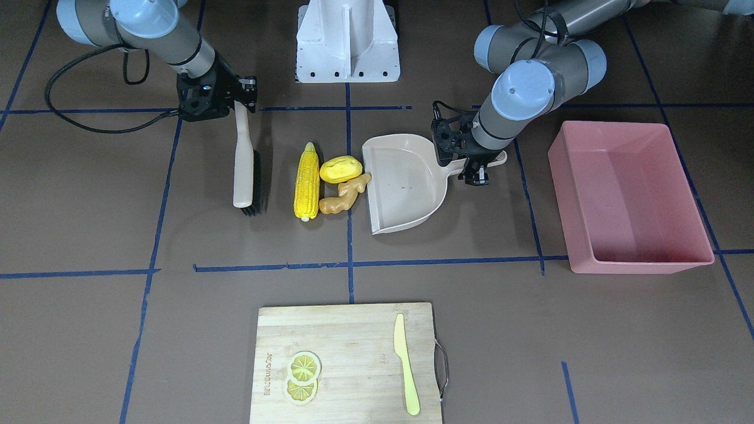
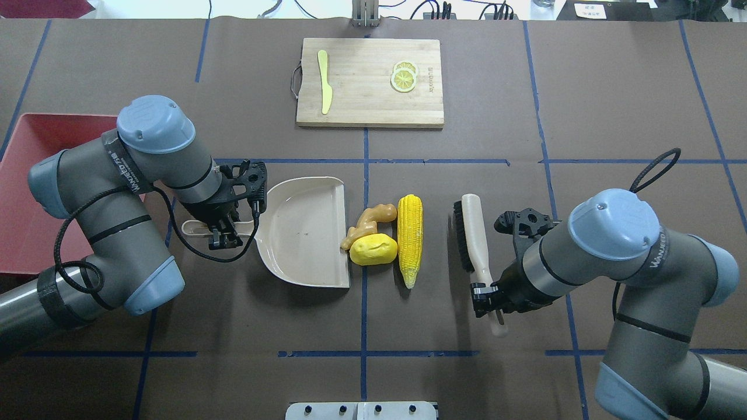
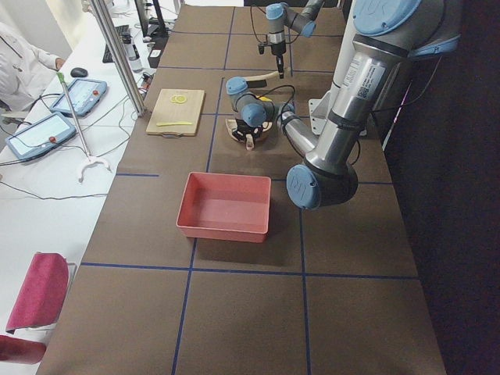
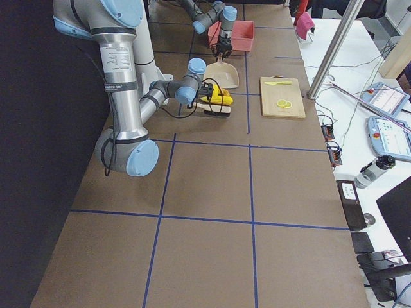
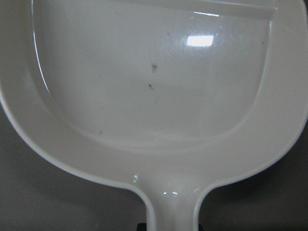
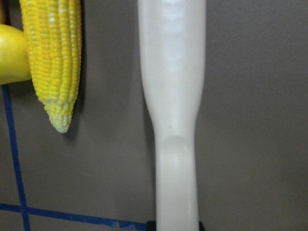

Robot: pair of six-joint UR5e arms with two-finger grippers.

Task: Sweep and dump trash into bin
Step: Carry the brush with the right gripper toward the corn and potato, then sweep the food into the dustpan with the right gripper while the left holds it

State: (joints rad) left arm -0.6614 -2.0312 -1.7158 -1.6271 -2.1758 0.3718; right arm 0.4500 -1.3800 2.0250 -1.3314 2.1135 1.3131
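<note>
The corn cob [image 2: 409, 238], the potato-like lump [image 2: 373, 249] and the ginger root [image 2: 369, 221] lie together mid-table, the lump and ginger at the open lip of the beige dustpan [image 2: 300, 233]. My left gripper [image 2: 224, 224] is shut on the dustpan handle; the left wrist view shows the pan [image 5: 154, 96] empty. My right gripper [image 2: 487, 294] is shut on the handle of a cream brush [image 2: 471, 233], which stands beside the corn, bristles toward it, a small gap between. The corn tip [image 6: 50, 57] shows left of the brush handle [image 6: 172, 96]. The pink bin [image 1: 636, 200] sits empty beside the dustpan.
A wooden cutting board [image 2: 370, 81] at the far side carries a pale yellow-green knife [image 2: 324, 88] and lemon slices [image 2: 404, 76]. The white robot base [image 1: 347, 41] stands at the near side. Blue tape lines cross the brown table.
</note>
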